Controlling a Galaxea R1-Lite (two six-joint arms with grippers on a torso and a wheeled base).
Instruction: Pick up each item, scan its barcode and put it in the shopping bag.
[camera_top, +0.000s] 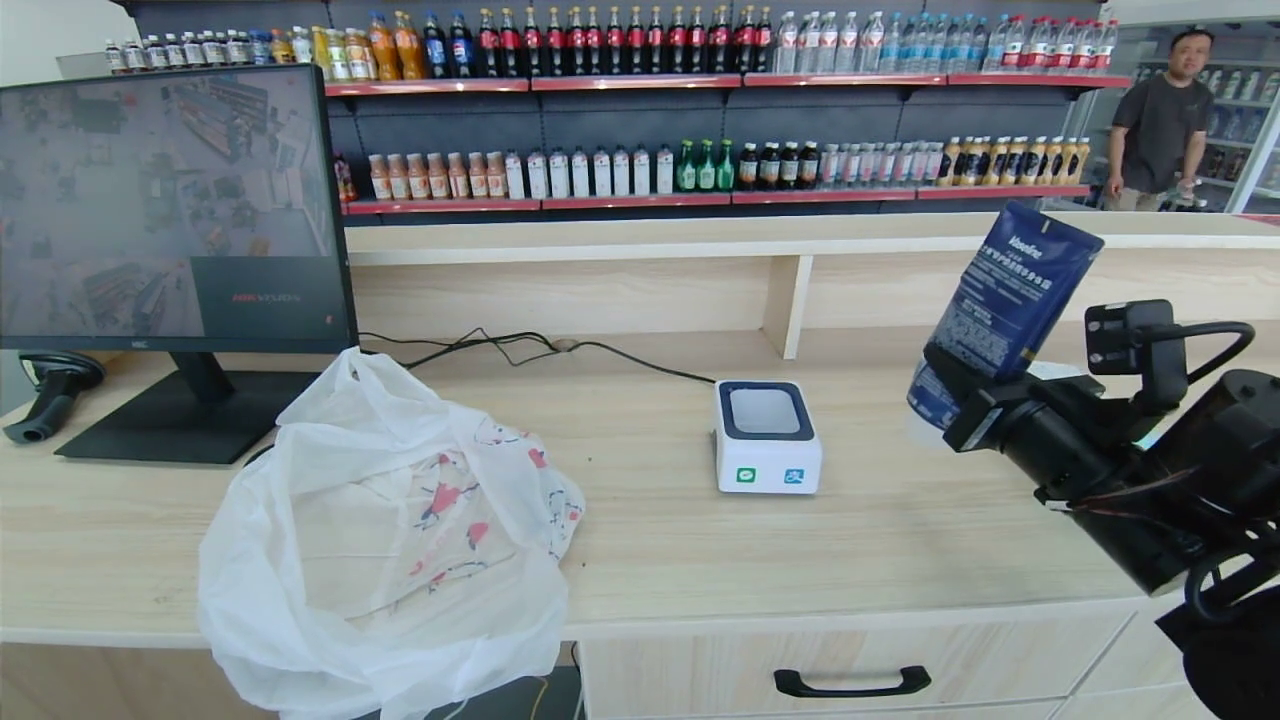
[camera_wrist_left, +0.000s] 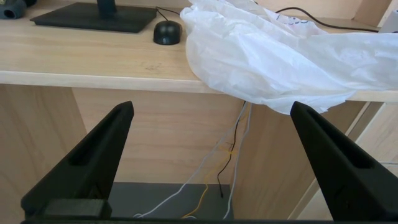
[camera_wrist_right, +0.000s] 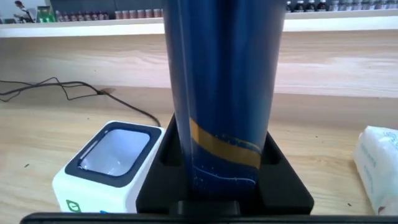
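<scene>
My right gripper is shut on a dark blue pouch, held upright above the counter's right side, to the right of the white barcode scanner. In the right wrist view the blue pouch stands between the fingers, with the scanner beside it. A white plastic shopping bag lies crumpled at the counter's front left, hanging over the edge. My left gripper is open in front of the counter edge, facing the shopping bag.
A monitor on a black stand is at the back left, with a handheld scanner beside it and a mouse near the bag. A white packet lies on the counter at the right. Cables run along the back.
</scene>
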